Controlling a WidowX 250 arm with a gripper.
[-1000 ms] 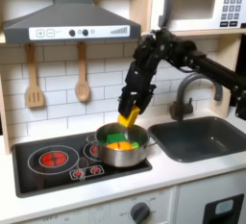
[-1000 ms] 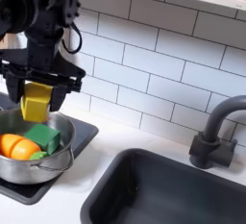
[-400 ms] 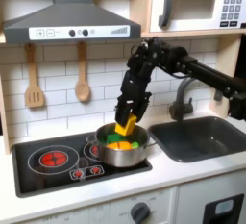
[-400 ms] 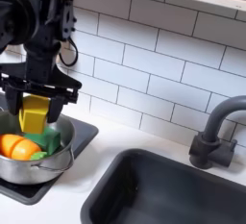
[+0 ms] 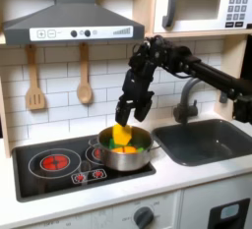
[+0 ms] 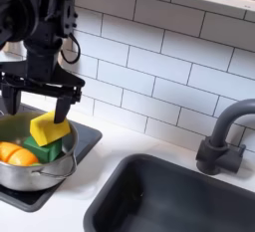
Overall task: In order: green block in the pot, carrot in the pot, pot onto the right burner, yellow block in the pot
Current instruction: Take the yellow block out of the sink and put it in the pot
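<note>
The steel pot (image 5: 130, 157) (image 6: 42, 172) stands on the right burner (image 5: 95, 154) of the black cooktop. Inside it lie the orange carrot (image 6: 13, 153) (image 5: 126, 149) and the green block (image 6: 46, 152). The yellow block (image 6: 50, 128) (image 5: 120, 135) rests tilted on top of them, sticking up above the rim. My gripper (image 6: 40, 101) (image 5: 126, 113) hangs just above the yellow block, open, its fingers apart on either side with nothing between them.
The left burner (image 5: 55, 161) glows red beside the pot. A dark sink (image 5: 202, 140) (image 6: 169, 196) with a grey faucet (image 6: 221, 136) lies at the first exterior view's right. Wooden utensils (image 5: 35, 81) hang on the tiled wall under the hood.
The gripper lowered the yellow block toward the pot and let it go; the block now lies tilted in the pot, and the fingers have spread apart above it.
</note>
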